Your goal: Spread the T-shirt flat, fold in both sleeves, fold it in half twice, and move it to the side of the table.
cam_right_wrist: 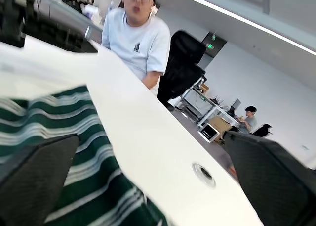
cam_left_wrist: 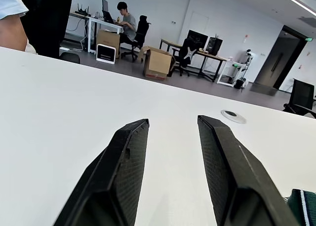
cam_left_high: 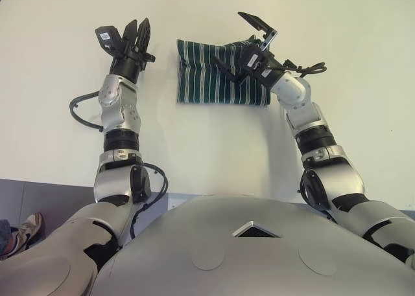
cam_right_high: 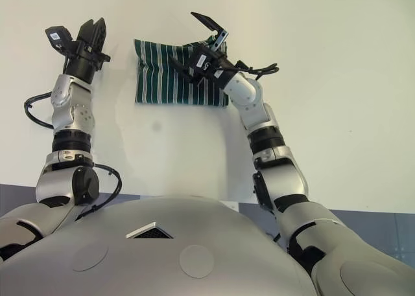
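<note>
Right tool [cam_left_high: 225,35] seemingly above T-shirt [cam_left_high: 207,76], white table [cam_left_high: 194,140]

Round cable grommet [cam_left_wrist: 232,116]; cardboard box [cam_left_wrist: 158,63], office chair [cam_right_wrist: 180,63] in bkgd.

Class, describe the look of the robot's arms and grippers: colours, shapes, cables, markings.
The left arm and right arm are silver-grey segments with black joint rings. A black cable loops beside each. The left gripper and right gripper are black, each with two flat tapering fingers; a white label marks each wrist.
</note>
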You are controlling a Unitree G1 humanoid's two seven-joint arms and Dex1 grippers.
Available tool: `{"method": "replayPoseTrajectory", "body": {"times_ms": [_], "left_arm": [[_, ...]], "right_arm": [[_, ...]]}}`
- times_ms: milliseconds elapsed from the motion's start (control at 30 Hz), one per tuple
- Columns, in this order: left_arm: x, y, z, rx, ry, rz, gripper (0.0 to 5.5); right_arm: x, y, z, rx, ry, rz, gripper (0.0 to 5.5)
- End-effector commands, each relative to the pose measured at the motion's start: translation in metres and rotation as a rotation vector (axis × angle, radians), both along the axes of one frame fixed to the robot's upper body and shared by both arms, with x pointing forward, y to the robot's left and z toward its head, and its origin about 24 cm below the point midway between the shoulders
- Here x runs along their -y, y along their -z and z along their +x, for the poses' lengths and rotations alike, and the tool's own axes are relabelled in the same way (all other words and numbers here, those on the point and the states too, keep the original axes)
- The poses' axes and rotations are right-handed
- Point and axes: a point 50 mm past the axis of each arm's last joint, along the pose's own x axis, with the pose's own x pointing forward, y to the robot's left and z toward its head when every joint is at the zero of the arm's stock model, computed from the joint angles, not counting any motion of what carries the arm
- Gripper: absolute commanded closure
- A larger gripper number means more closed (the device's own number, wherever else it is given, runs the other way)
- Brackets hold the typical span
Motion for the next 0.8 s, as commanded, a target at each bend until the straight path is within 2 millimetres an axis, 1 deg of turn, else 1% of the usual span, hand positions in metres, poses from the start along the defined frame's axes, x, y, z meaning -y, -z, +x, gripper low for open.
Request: {"method": "replayPoseTrajectory", "body": {"times_ms": [33, 100, 167, 200, 267, 333, 400, 467, 500, 533, 600, 667, 733, 800], "left_arm": [[0.003, -0.002, 0.004, 0.009, 0.006, 0.017, 3.69], [0.004, -0.002, 0.005, 0.007, 0.006, 0.019, 3.69], [0.005, -0.001, 0.005, 0.007, 0.006, 0.019, 3.69], [0.005, -0.001, 0.006, 0.006, 0.006, 0.019, 3.69], [0.006, 0.001, 0.005, 0.002, 0.004, 0.021, 3.69], [0.005, 0.002, 0.004, 0.0, 0.001, 0.021, 3.69], [0.005, 0.003, 0.003, -0.002, -0.001, 0.023, 3.69], [0.004, 0.003, 0.002, 0.0, -0.013, 0.039, 3.69], [0.004, 0.004, 0.002, 0.0, -0.02, 0.045, 3.69], [0.003, 0.004, 0.002, -0.001, -0.026, 0.049, 3.69], [0.002, 0.005, 0.002, -0.004, -0.035, 0.052, 3.69], [0.001, 0.006, 0.002, -0.01, -0.046, 0.055, 3.69], [-0.001, 0.007, 0.002, -0.008, -0.071, 0.073, 3.69], [-0.001, 0.007, 0.002, 0.01, -0.101, 0.139, 3.69]], "right_arm": [[-0.002, 0.023, 0.005, -0.055, 0.083, -0.131, 0.13], [0.001, 0.035, 0.006, -0.102, 0.139, -0.165, 0.13], [0.013, 0.044, 0.012, -0.204, 0.273, -0.128, 0.13], [0.022, 0.046, 0.017, -0.239, 0.363, -0.099, 0.13], [0.044, 0.043, 0.029, -0.267, 0.601, 0.0, 0.13], [0.071, 0.041, 0.036, -0.301, 0.867, 0.081, 0.13], [0.105, 0.039, 0.038, -0.391, 1.119, 0.226, 0.13], [0.144, 0.034, 0.035, -0.432, 1.375, 0.395, 0.13], [0.163, 0.033, 0.03, -0.452, 1.496, 0.464, 0.13], [0.176, 0.033, 0.025, -0.466, 1.583, 0.509, 0.13], [0.194, 0.033, 0.017, -0.47, 1.698, 0.568, 0.13], [0.209, 0.03, 0.01, -0.435, 1.795, 0.599, 0.13], [0.216, 0.025, 0.009, -0.383, 1.826, 0.596, 0.13], [0.216, 0.016, 0.014, -0.287, 1.794, 0.561, 0.13]]}}
